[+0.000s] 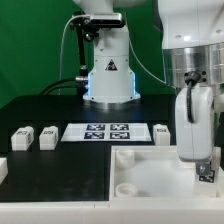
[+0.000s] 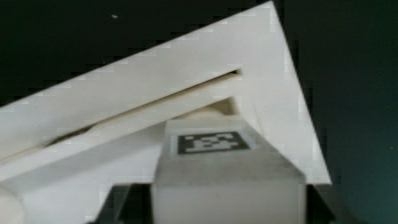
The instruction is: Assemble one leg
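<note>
leg between gripper fingers, over panel

Bright, even light falls from above. The black table stays dark. Both pictures look soft and blurry.

Leg matt white plastic; table matt black.

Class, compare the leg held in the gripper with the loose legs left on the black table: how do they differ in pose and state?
The held leg sits between the gripper fingers, over the large white panel; the loose legs rest free on the table.
The held leg stands in the panel's corner, visible in the exterior view; the loose legs lie in plain sight beside the marker board.
Both are small white blocks with marker tags.
</note>
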Action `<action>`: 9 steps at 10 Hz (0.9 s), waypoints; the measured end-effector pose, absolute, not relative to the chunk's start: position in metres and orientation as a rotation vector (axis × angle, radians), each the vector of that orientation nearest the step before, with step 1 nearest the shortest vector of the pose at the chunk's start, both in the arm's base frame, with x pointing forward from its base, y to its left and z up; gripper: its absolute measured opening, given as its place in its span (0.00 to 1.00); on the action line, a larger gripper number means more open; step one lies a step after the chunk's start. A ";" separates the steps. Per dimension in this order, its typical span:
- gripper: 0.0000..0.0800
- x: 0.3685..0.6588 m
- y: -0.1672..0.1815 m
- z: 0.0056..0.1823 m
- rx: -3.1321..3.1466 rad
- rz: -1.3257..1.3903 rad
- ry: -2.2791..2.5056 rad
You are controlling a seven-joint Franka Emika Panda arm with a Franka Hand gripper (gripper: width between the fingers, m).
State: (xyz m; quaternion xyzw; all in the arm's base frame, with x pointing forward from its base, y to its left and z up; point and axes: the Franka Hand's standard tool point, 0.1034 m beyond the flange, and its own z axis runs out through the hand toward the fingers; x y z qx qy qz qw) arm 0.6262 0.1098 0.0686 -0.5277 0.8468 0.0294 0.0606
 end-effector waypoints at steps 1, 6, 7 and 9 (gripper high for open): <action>0.37 0.626 0.107 0.069 -1.564 0.084 2.588; 0.80 0.622 0.115 0.067 -1.599 0.087 2.567; 0.81 0.621 0.125 0.077 -1.610 0.091 2.545; 0.81 0.622 0.129 0.088 -1.619 0.113 2.534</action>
